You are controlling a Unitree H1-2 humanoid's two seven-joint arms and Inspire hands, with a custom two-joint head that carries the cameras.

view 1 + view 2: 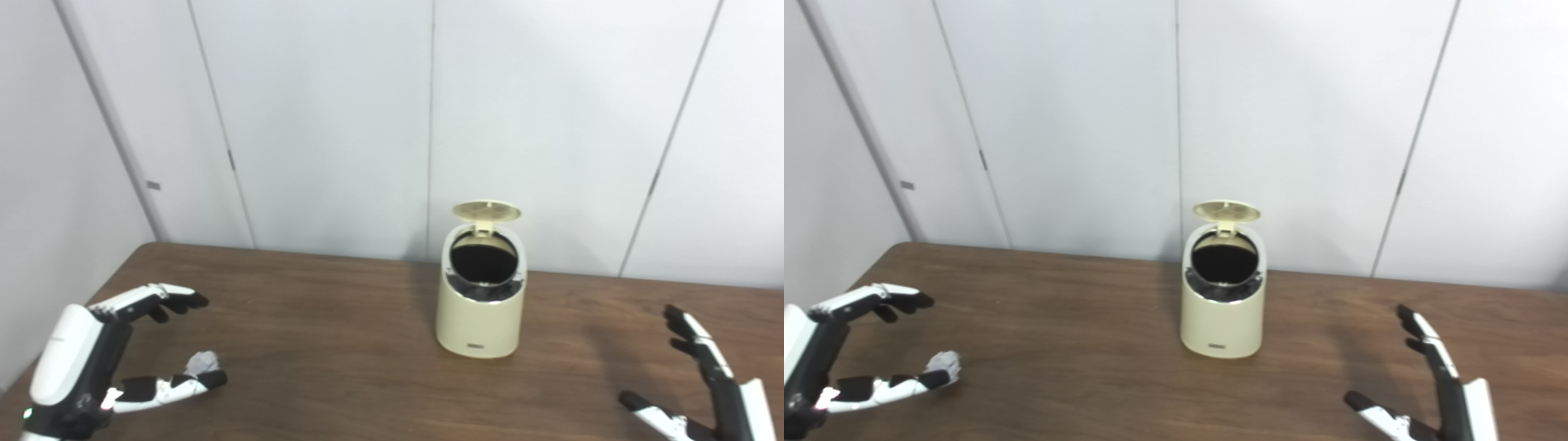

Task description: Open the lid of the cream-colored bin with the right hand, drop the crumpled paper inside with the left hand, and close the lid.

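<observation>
Left hand (104, 355): low at the near left of the worktop (318, 343), fingers and thumb spread wide apart, holding nothing.
Paper (201, 362): a small crumpled white ball lying on the worktop just beyond the tip of the left hand's thumb, between thumb and fingers but not gripped; whether the thumb tip touches it cannot be told.
Right hand (1433, 392): low at the near right of the worktop, fingers pointing up and away, thumb stretched out to the side, spread and holding nothing.
Bin (481, 306): cream-colored, round, standing upright on the worktop between the two hands, farther away than both and well apart from each; nearer to the right hand than to the left.
Lid (487, 212): flipped up at the back of the bin on its hinge, its underside showing, well above and beyond both hands.
Bin mouth (1224, 264): open and dark inside; what it holds cannot be made out.
Wall (343, 110): pale panels behind the worktop's far edge.
</observation>
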